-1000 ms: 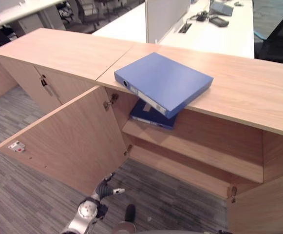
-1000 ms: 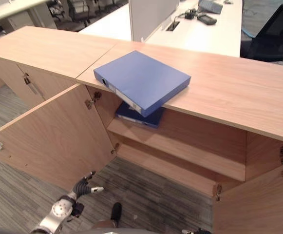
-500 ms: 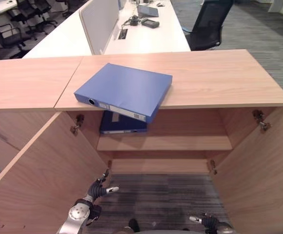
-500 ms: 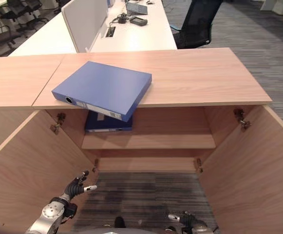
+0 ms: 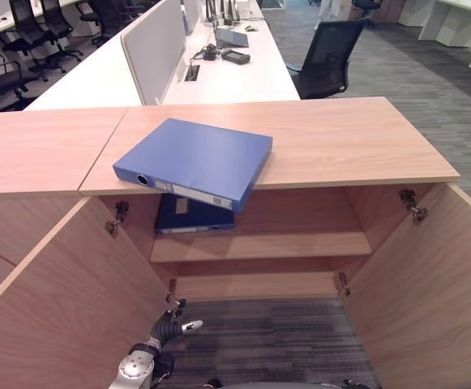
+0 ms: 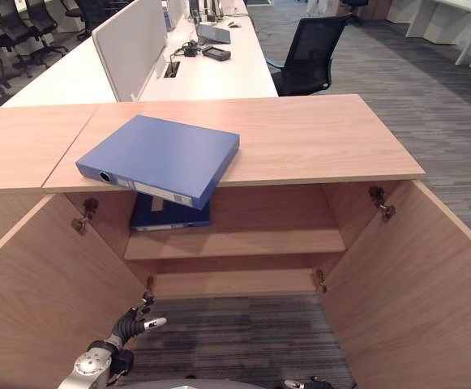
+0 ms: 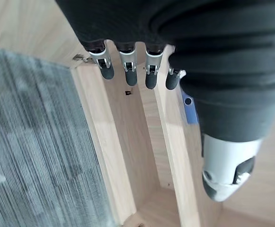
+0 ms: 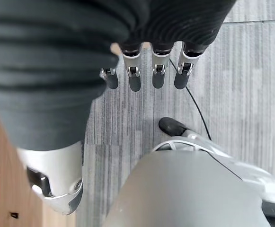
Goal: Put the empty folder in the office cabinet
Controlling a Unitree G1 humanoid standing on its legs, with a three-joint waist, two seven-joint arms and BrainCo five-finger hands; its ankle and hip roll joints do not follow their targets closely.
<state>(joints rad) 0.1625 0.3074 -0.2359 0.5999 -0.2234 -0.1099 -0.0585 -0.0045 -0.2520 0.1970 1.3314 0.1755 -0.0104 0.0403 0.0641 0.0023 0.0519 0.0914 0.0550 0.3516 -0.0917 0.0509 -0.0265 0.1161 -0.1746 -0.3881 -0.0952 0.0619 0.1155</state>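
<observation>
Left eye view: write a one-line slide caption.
Flat blue ring-binder folder overhanging the open wooden cabinet, a darker folder shelved beneath, left hand open low by the door.

My two head eyes look steeply down from close above onto the open cabinet (image 5: pixel 259 243), both sharing its top, shelves and blue folder (image 5: pixel 194 160). My left wrist camera looks along my left hand (image 7: pixel 128 71) into the cabinet; my right wrist camera looks past my right hand (image 8: pixel 154 71) onto the carpet (image 8: pixel 232 80)
</observation>
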